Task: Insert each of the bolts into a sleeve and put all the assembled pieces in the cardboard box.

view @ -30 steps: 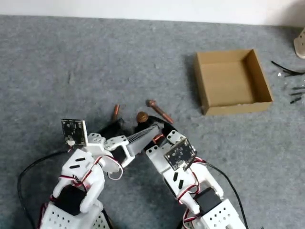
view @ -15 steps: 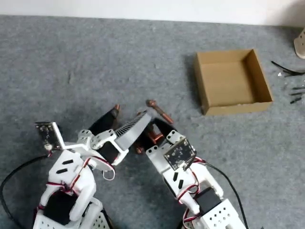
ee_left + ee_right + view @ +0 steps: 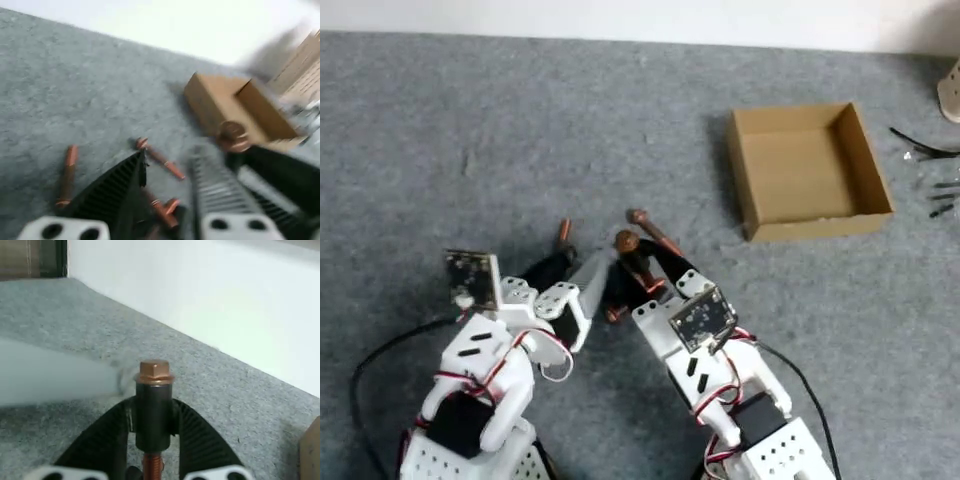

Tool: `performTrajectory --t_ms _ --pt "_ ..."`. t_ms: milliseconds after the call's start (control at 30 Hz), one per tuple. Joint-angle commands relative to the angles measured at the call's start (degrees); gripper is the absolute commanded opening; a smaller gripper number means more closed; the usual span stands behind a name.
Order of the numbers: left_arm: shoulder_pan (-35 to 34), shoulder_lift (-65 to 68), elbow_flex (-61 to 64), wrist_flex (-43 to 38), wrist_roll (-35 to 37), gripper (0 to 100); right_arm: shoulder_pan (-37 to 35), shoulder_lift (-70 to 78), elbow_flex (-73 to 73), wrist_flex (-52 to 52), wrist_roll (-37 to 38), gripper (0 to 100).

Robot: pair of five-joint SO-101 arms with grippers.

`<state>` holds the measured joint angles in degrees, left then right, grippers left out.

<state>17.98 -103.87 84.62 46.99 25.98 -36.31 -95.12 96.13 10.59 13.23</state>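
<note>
My right gripper (image 3: 638, 272) is shut on a black sleeve (image 3: 154, 415) with a copper bolt through it, hex head (image 3: 155, 372) on top. Its head (image 3: 625, 241) shows from above. Just to its left, my left gripper (image 3: 578, 268) is closing, a black finger (image 3: 120, 192) and a white finger (image 3: 215, 190) apart, holding nothing. A loose bolt (image 3: 162, 207) lies on the carpet between them, another bolt (image 3: 655, 232) just beyond. A copper piece (image 3: 564, 231) lies further left. The cardboard box (image 3: 820, 228) stands at the back right with nothing inside.
Grey carpet covers the table. A short copper piece (image 3: 613, 313) lies between the two arms. Black wires and small parts (image 3: 930, 170) lie right of the box. The left and far parts of the carpet are open.
My left gripper's white finger lay across toward the piece in the right gripper; the left arm swung left and has now drawn back beside it. The right gripper has kept its hold.
</note>
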Motion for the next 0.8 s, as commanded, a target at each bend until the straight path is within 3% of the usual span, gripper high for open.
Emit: performTrajectory --t_ms 0,167,267,767 --pt "-2.95 -0.66 2.33 -1.32 -7.65 3 4.09 -1.01 6.55 -0.57 0.09 0.3" --pt "-15.08 -0.66 6.81 -1.14 -25.49 1 7.34 -1.01 6.55 -0.57 0.09 0.3" --pt "-17.98 -0.66 8.40 -1.23 -34.37 1 7.34 -1.01 6.73 -0.57 0.09 0.3" --pt "-20.88 -0.66 10.68 -4.13 -34.20 1 9.45 -1.01 6.55 -0.57 0.09 0.3"
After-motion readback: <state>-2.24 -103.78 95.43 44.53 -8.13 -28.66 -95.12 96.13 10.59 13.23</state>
